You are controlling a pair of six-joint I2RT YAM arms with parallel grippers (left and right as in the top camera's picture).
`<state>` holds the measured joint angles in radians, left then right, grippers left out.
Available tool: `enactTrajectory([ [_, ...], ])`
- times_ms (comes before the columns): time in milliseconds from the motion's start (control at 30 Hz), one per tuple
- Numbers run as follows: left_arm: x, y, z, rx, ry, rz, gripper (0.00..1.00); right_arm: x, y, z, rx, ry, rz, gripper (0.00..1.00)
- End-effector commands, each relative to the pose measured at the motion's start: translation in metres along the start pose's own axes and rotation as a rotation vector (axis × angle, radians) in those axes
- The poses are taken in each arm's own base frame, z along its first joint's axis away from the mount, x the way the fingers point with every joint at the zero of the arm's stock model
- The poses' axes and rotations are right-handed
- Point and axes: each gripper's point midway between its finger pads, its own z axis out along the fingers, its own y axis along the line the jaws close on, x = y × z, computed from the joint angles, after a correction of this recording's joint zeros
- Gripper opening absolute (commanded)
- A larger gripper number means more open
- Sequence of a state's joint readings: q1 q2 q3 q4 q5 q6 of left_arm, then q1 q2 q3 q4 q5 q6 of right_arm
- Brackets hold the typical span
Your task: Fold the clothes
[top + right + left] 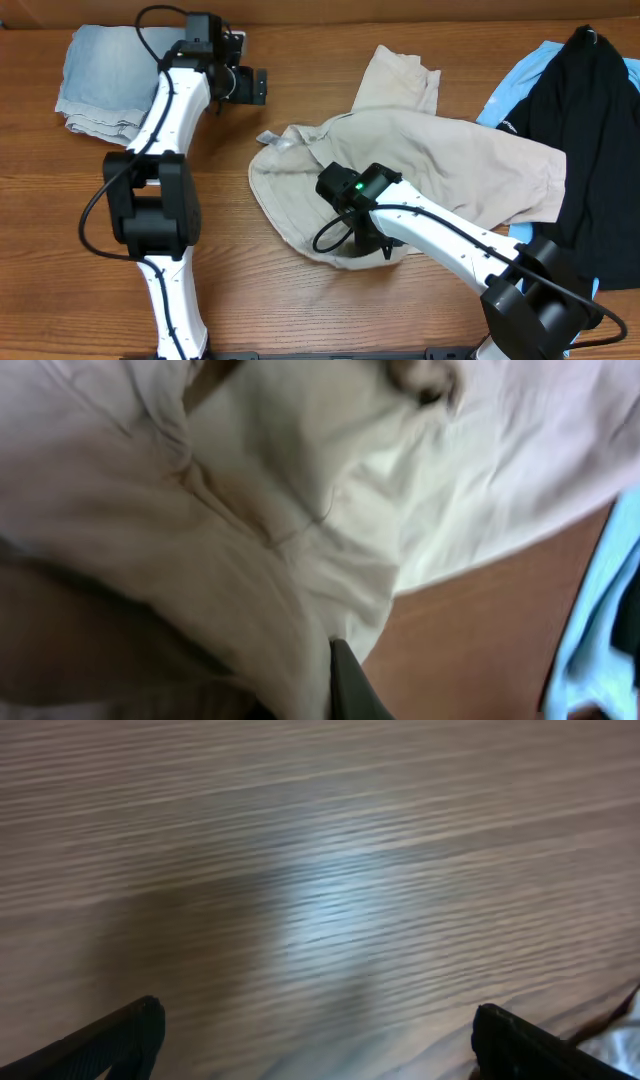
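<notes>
The clothes point(440, 165), one large beige garment, lie crumpled across the middle of the table, with a small white label point(268, 137) at their left edge. My right gripper point(364, 240) is down on the garment's near hem and shut on it. In the right wrist view beige cloth point(250, 510) fills most of the frame and bunches against one dark finger point(345, 685); the other finger is hidden by fabric. My left gripper point(255, 85) hovers at the back left, apart from the garment. Its fingers point(130, 1035) stand wide open over bare wood with nothing between them.
A faded light-blue denim piece point(100, 80) lies folded at the back left, behind the left arm. A black top point(590, 130) over a sky-blue top point(520, 85) covers the right edge, touching the beige garment. Bare wood point(270, 300) runs along the front.
</notes>
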<state>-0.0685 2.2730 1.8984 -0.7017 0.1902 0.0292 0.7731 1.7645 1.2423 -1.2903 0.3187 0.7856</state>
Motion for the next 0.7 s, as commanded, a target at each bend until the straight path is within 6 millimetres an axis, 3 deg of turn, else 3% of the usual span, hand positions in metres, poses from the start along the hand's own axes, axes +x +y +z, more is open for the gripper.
enactTrajectory([
  [0, 0.03, -0.036, 0.037, 0.132, 0.086, 0.106, 1.0, 0.017, 0.006, -0.014, -0.098, 0.074, 0.058, 0.04],
  [100, 0.053, -0.058, 0.049, 0.217, 0.157, 0.186, 1.0, 0.025, 0.009, -0.022, -0.149, 0.106, 0.062, 0.04],
  [267, 0.075, -0.078, 0.042, 0.341, 0.219, 0.265, 0.99, 0.025, 0.005, -0.03, -0.176, 0.102, 0.073, 0.04],
  [433, 0.088, -0.063, 0.034, 0.355, 0.274, 0.256, 0.99, 0.021, 0.0, -0.03, -0.178, 0.103, 0.092, 0.04],
  [533, 0.095, -0.046, 0.022, 0.359, 0.315, 0.228, 0.94, 0.019, 0.0, -0.029, -0.184, 0.1, 0.091, 0.04],
  [667, 0.069, -0.037, -0.022, 0.473, 0.238, 0.178, 0.91, 0.015, 0.001, -0.029, -0.194, 0.091, 0.079, 0.04],
])
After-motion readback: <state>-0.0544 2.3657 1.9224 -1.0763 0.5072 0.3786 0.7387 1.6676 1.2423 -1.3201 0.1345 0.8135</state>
